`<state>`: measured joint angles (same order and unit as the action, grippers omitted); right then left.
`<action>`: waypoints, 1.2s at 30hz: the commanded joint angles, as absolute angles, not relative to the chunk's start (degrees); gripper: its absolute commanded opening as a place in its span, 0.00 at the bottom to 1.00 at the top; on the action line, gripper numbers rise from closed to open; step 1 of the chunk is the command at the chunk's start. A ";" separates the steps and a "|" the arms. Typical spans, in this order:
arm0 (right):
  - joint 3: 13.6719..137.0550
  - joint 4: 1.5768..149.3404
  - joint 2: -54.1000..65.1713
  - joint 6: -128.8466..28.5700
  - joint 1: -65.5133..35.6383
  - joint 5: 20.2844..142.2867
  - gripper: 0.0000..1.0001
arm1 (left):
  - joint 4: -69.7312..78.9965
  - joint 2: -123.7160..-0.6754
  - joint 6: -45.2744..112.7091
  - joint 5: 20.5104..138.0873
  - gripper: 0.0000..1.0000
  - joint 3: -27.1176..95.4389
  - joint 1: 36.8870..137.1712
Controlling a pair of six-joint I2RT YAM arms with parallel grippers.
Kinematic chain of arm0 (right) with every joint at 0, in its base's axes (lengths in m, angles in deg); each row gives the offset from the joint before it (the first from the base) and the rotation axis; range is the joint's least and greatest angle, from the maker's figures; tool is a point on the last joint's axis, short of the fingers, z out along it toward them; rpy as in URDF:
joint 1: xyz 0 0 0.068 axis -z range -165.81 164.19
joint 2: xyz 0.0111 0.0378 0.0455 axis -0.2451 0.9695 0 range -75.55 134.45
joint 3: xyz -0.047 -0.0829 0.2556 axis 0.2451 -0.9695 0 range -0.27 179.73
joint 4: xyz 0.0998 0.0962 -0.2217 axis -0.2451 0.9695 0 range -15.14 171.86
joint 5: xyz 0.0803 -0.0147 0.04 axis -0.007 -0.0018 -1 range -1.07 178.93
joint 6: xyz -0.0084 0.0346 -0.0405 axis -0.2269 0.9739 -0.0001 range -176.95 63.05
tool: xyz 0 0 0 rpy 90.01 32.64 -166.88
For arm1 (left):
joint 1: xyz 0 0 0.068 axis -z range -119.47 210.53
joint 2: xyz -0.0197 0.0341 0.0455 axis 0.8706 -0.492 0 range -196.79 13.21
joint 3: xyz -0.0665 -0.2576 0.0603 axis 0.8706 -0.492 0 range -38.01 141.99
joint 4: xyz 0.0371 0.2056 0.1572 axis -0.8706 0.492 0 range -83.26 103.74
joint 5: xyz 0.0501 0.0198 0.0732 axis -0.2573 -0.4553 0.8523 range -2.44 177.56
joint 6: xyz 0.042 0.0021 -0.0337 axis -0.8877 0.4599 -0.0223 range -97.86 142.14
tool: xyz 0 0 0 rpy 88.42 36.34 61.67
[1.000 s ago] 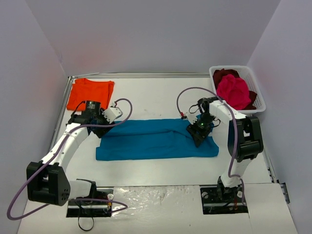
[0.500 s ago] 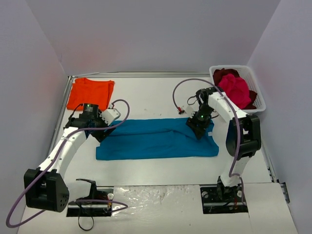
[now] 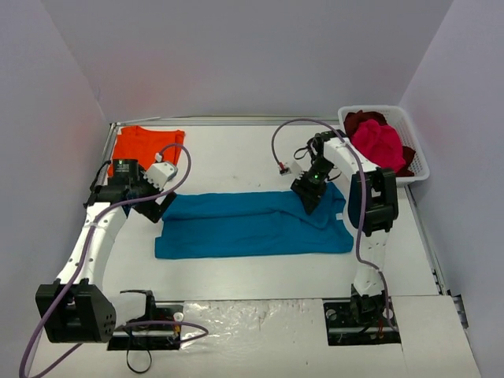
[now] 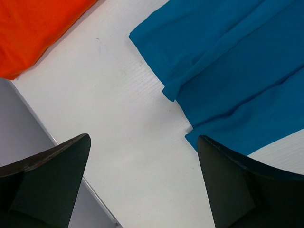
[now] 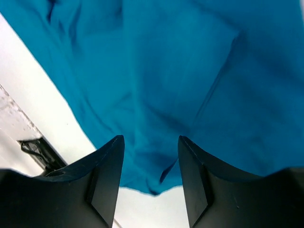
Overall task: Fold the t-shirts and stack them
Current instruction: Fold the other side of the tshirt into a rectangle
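Teal shirt (image 3: pixel 252 224) lies across the middle of the counter (image 3: pixel 236 157) as a long band, folded lengthwise and running from the left side toward the right. Your left claw (image 4: pixel 143 138) hangs over bare counter just off the shirt's left end. Its fingers are spread wide with nothing between them, and the left wrist view shows the cloth's folded corner just past the right finger, not touching it. Your right claw (image 5: pixel 149 137) is over the far right corner of the same shirt. Its fingers stand partly apart, and the right wrist view shows wrinkled teal cloth and a strip of counter through the gap. You can see no cloth pinched between them.

Orange shirt (image 3: pixel 146 150) sits flat and folded in the far left corner of the counter, well apart from the teal one and a little beyond your left claw. At the far right corner the white basket (image 3: pixel 417 153) holds the magenta shirt (image 3: pixel 378 146), bunched on top, with the dark red shirt (image 3: pixel 358 122) crumpled behind it.
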<state>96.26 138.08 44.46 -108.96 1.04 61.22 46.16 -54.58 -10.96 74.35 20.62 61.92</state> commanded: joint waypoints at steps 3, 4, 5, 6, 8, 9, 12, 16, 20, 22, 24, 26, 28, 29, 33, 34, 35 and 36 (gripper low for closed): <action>104.83 140.69 51.79 -109.78 1.36 53.51 0.44 | 47.61 -52.71 -7.04 68.41 0.94 24.30 57.73; 105.63 140.78 52.59 -109.78 1.36 53.16 0.44 | 48.13 -52.79 -6.87 67.53 0.94 24.83 57.46; 106.51 140.69 53.38 -109.69 1.36 52.63 0.44 | 48.48 -52.88 -6.87 67.09 0.94 25.01 57.28; 107.73 140.69 54.70 -109.60 1.36 52.54 0.44 | 48.66 -52.88 -6.87 66.73 0.94 25.18 57.10; 108.97 140.87 56.19 -109.51 1.27 52.10 0.43 | 49.10 -53.15 -7.04 66.20 0.94 25.10 57.01; 109.15 140.87 56.55 -109.51 1.27 51.93 0.43 | 49.19 -53.23 -6.95 66.29 0.94 25.01 57.10; 109.24 140.87 57.25 -109.69 1.27 51.66 0.43 | 49.10 -53.59 -7.13 66.99 0.94 24.40 57.10; 108.80 140.87 57.43 -109.78 1.18 51.49 0.37 | 48.92 -53.85 -7.22 67.26 0.94 23.69 57.01; 108.01 140.69 56.82 -109.60 1.18 51.13 0.16 | 48.57 -53.85 -6.96 67.08 0.94 23.16 57.01; 107.75 140.69 56.03 -109.42 1.18 51.22 0.10 | 48.49 -53.68 -6.87 66.82 0.94 22.90 57.10; 107.57 140.69 55.15 -109.25 1.18 51.48 0.09 | 48.48 -53.41 -6.87 66.91 0.94 22.81 57.10; 107.57 140.69 54.45 -108.72 1.18 51.92 0.09 | 48.57 -53.24 -6.95 66.73 0.94 22.81 57.01; 107.75 140.69 53.66 -108.28 1.18 52.10 0.08 | 48.48 -52.88 -6.95 66.56 0.94 22.55 57.10; 107.75 140.69 53.31 -108.11 1.09 52.36 0.08 | 48.57 -52.80 -6.87 66.55 0.94 22.46 57.01; 106.79 140.96 50.41 -107.23 0.66 52.36 0.03 | 48.92 -52.01 -6.87 66.11 0.94 22.29 57.10; 106.43 141.04 49.88 -107.14 0.57 52.36 0.03 | 49.01 -51.83 -6.87 65.94 0.94 22.28 57.01; 105.99 141.04 49.18 -107.05 0.22 52.28 0.03 | 49.01 -51.74 -6.95 65.94 0.94 22.20 57.10; 105.03 141.04 47.78 -107.05 -0.13 52.10 0.02 | 49.10 -51.31 -6.95 65.85 0.94 22.28 57.01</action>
<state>106.45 137.41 54.67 -107.76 0.78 52.63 47.99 -53.77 -7.58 67.16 22.17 57.28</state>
